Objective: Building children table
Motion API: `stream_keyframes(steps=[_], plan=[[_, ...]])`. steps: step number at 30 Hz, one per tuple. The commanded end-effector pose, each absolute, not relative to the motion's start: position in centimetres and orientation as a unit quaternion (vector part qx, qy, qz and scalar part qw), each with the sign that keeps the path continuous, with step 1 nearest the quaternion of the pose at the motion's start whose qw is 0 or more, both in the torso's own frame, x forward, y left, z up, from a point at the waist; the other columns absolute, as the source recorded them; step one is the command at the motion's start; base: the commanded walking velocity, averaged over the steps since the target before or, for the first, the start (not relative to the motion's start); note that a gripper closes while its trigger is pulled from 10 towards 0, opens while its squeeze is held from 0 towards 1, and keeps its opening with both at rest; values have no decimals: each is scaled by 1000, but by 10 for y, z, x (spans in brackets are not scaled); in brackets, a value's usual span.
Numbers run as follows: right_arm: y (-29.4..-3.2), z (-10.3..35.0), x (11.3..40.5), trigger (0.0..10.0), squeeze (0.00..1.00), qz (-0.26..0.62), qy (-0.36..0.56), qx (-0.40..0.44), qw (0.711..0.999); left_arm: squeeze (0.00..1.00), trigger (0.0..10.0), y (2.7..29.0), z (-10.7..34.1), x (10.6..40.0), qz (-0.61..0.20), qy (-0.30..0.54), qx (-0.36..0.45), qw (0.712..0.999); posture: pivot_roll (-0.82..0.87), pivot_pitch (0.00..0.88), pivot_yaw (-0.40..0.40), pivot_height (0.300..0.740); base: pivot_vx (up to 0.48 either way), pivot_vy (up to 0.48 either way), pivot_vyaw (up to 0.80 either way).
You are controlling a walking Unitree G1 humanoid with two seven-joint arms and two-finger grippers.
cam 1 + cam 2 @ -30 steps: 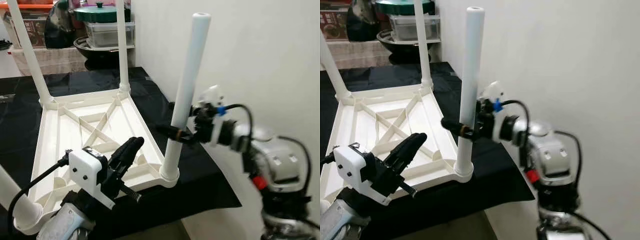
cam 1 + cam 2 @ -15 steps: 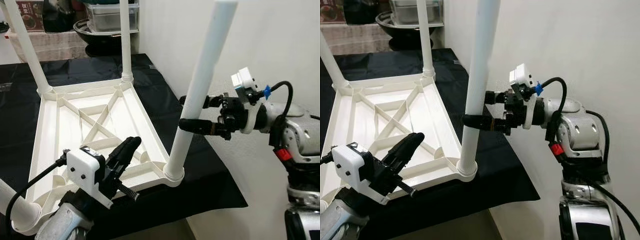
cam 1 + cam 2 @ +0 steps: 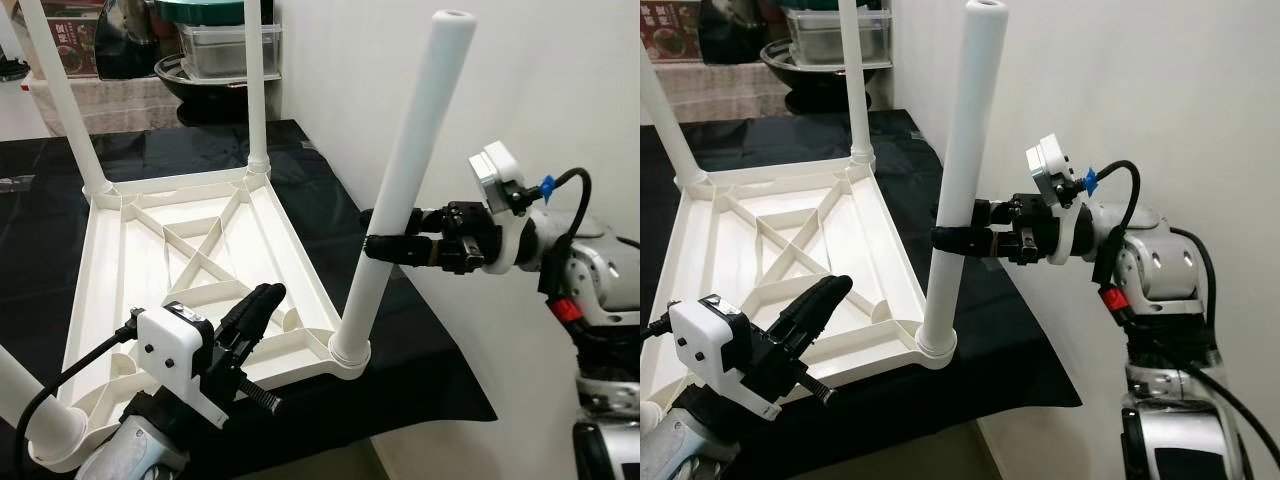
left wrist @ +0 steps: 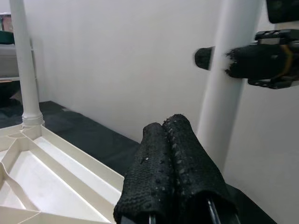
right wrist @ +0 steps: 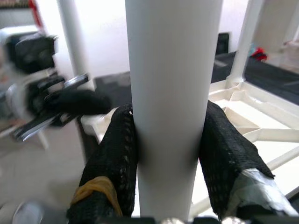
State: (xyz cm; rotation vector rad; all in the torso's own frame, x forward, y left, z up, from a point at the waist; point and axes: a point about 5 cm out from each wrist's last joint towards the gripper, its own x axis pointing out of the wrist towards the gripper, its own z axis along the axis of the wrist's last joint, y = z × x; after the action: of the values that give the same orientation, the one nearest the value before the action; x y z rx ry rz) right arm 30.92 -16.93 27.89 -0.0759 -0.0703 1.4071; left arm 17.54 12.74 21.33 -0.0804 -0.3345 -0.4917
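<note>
Children's table (image 3: 190,270) is laid upside down on a black-covered surface (image 3: 330,215) beside a white wall. The near right leg (image 3: 405,195) is seated in its corner socket, tilted toward the wall, and is clamped mid-length by the right gripper (image 3: 385,242), one finger on each side. The left gripper (image 3: 255,305) is held pinched together, empty, above the table's near edge.

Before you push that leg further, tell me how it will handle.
The leg looks like a stiff, hollow plastic tube, so probably light. Its smooth round surface may slip or twist between the right gripper's fingers. It leans in its socket, so it likely isn't fully seated and could wobble.
</note>
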Motion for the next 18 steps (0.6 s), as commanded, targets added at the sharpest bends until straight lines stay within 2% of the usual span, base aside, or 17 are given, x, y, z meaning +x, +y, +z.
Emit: stream_keyframes(steps=[1,2,3,4,5,7,8,9,10,11,13,18], plan=[[-164,259,327,0,0,493,3,-45,869,0,10000,126,214,175,-250,-165,-43,953,-16,40,-100,740,0,0,0],[-164,259,327,0,0,493,3,-45,869,0,10000,126,214,175,-250,-165,-43,953,-16,40,-100,740,0,0,0],[-170,235,339,0,0,249,37,-37,967,0,10000,126,214,176,-250,-165,-43,953,-27,36,-98,740,0,0,0],[-170,235,339,0,0,249,37,-37,967,0,10000,126,214,176,-250,-165,-43,953,-27,36,-98,740,0,0,0],[-161,211,329,0,0,134,62,-53,988,0,10000,126,215,178,-250,-168,-43,953,-19,37,-98,740,0,0,0],[-161,211,329,0,0,134,62,-53,988,0,10000,126,215,178,-250,-168,-43,953,-19,37,-98,740,0,0,0],[-147,196,319,0,0,97,76,-73,990,0,10000,126,216,180,-249,-171,-45,952,-37,28,-85,740,0,0,0],[-147,196,319,0,0,97,76,-73,990,0,10000,126,216,180,-249,-171,-45,952,-37,28,-85,740,0,0,0],[-129,190,316,0,0,119,80,-81,986,0,10000,125,217,182,-250,-174,-47,951,-36,14,-95,740,0,0,0],[-129,190,316,0,0,119,80,-81,986,0,10000,125,217,182,-250,-174,-47,951,-36,14,-95,740,0,0,0],[-108,188,318,0,0,171,77,-89,978,0,10000,123,218,184,-250,-178,-50,950,-38,12,-96,740,0,0,0],[-98,197,323,0,0,197,69,-83,975,0,10000,123,218,185,-250,-180,-50,950,-35,7,-103,740,0,0,0]])
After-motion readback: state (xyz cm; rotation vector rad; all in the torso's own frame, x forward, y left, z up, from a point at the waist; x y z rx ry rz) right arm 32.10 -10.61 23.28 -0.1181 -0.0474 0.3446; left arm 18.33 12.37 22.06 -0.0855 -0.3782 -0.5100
